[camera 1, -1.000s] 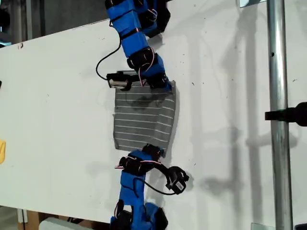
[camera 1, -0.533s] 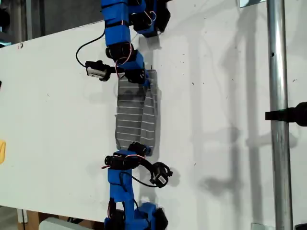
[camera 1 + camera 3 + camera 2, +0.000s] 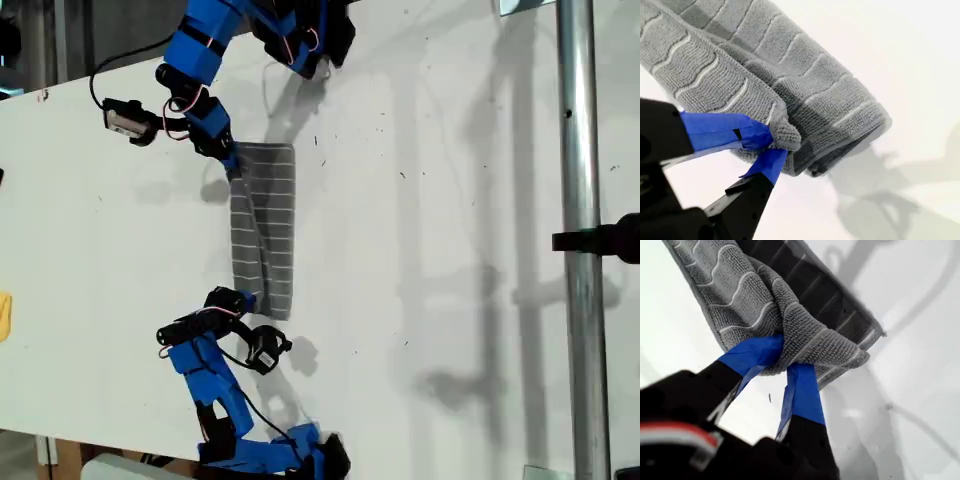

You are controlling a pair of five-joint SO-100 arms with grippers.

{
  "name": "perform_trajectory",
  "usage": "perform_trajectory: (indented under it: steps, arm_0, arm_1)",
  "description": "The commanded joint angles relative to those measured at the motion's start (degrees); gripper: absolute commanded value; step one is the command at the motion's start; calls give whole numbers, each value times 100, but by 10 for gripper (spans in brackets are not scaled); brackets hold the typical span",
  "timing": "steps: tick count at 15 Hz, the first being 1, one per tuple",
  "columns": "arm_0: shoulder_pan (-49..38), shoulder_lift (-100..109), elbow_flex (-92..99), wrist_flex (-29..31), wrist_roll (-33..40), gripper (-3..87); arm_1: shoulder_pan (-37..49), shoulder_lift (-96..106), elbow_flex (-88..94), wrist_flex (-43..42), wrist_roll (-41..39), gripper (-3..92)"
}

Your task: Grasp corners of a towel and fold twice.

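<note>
Exterior view: towel (image 3: 265, 230) lies doubled on the white worktop (image 3: 450, 250), mid-first fold.
My first gripper (image 3: 785, 362) and my second gripper (image 3: 771, 145) have their fingers clamped on towel corners; next I'd lay them flat and release.

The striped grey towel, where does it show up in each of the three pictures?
Exterior view: the towel lies as a narrow folded strip on the white table, stretched between the two blue arms.
First wrist view: the towel fills the upper part, a corner pinched by my first gripper.
Second wrist view: the towel is doubled over, a corner held by my second gripper.
Shared landmark: the towel's white stripes.
</note>
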State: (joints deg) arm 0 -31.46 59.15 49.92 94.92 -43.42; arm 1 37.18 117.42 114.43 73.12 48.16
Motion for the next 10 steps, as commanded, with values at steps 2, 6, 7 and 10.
perform_trajectory:
  steps: [2, 6, 7, 10]
  arm_0:
    - [-729, 457, -53, 97, -105, -27]
    - [-791, 738, 264, 167, -299, -27]
    - [-650, 615, 299, 158, -334, -26]
    - [-114, 123, 272, 149, -791, -17]
  arm_1:
    - [0, -220, -264, 0, -141, -3]
    - [-123, -308, 527, -466, 44, -3]
    - [-114, -308, 650, -466, 70, -3]
    - [-334, -308, 870, -475, 255, -3]
